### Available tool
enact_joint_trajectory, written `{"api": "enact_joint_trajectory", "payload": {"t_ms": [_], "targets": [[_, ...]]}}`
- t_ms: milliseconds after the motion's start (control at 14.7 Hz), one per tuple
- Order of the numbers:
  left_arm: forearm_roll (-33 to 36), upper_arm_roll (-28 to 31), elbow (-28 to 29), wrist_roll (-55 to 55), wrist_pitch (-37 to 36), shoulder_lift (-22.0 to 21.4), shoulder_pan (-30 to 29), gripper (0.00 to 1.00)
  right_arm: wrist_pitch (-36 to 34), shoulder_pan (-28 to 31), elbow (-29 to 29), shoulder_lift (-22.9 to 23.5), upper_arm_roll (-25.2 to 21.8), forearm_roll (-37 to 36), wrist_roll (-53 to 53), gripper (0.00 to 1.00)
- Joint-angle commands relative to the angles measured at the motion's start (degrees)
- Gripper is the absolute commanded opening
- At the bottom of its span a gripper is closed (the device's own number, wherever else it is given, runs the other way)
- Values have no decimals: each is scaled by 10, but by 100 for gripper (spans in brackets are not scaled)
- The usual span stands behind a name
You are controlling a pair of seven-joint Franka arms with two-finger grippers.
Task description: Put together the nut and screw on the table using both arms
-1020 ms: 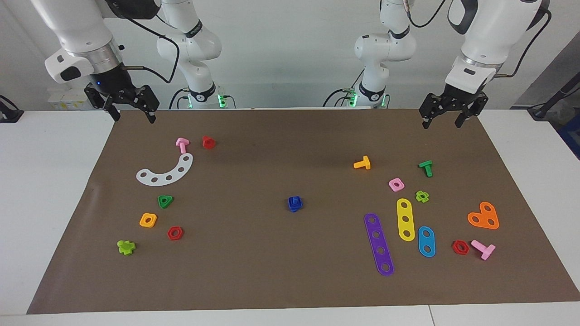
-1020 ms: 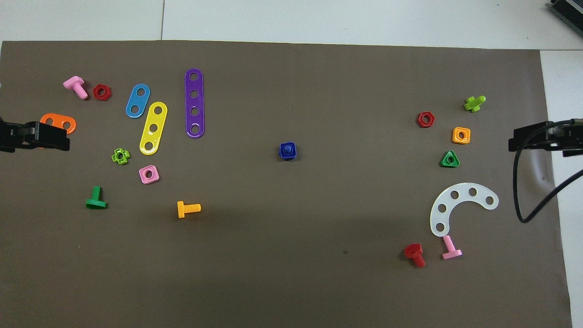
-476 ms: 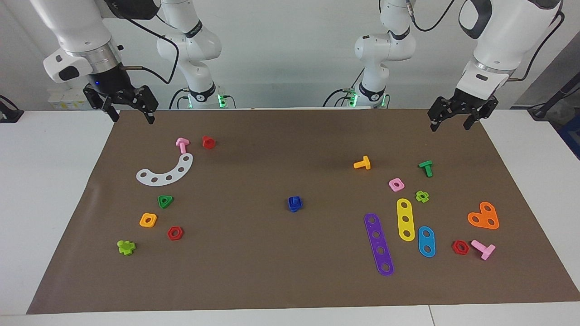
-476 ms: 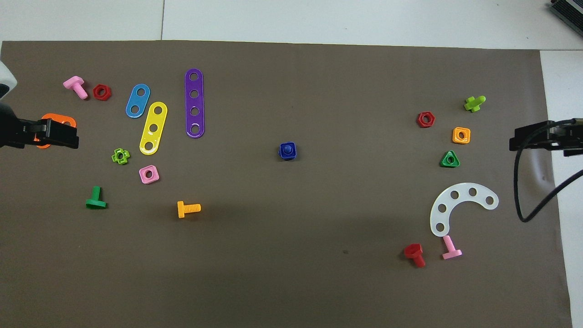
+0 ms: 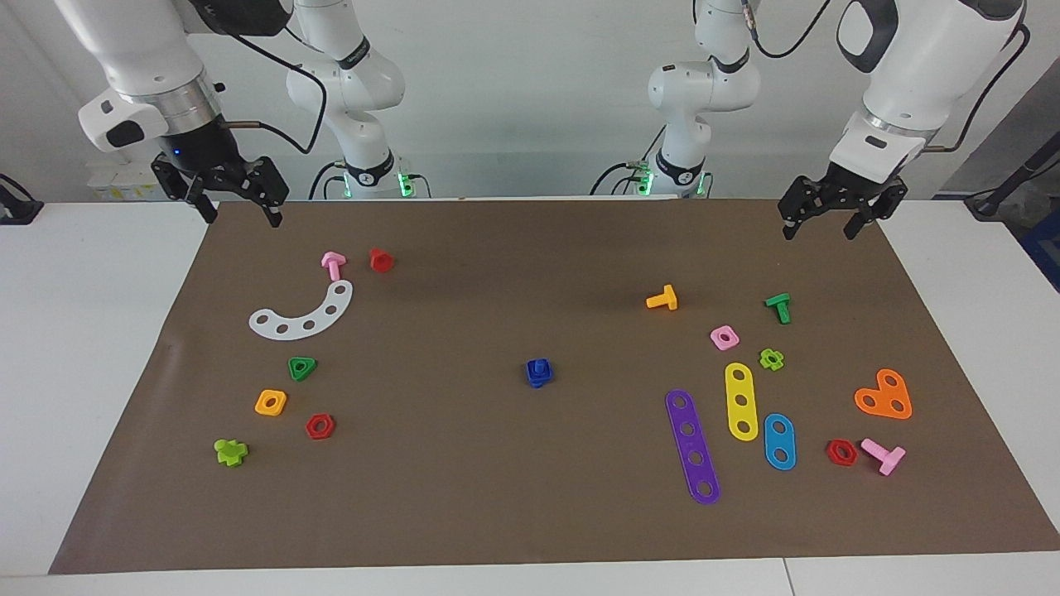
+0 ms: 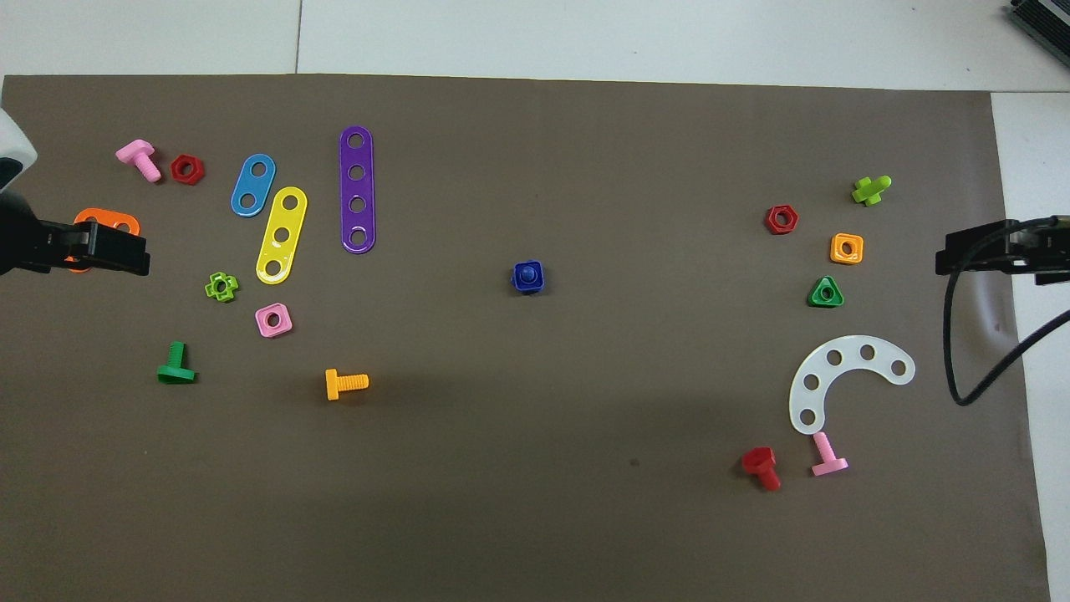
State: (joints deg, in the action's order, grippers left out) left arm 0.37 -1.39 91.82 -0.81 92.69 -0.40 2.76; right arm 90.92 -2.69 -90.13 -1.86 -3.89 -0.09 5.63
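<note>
Nut (image 5: 539, 377) with screw (image 5: 539, 366) seated in it mid-table (image 5: 124, 331), well apart from both released jaws: left gripper (image 5: 816, 227), right gripper (image 5: 242, 215). Since earlier, left gripper shifted slightly, jaws widened.

Since earlier the left gripper (image 5: 816, 224) has shifted slightly toward mid-table and dipped slightly over the mat's corner. The right gripper (image 5: 242, 210) has stayed still above its corner.
</note>
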Motion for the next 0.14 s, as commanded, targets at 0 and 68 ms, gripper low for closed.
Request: {"api": "enact_joint_trajectory", "payload": {"t_ms": [0, 68], "targets": [[-9, 3, 4, -9, 0, -3, 2, 99, 15, 6, -19, -12, 2, 11, 0, 100], [-9, 3, 4, -9, 0, -3, 2, 99, 15, 7, -19, -13, 2, 11, 0, 100]]}}
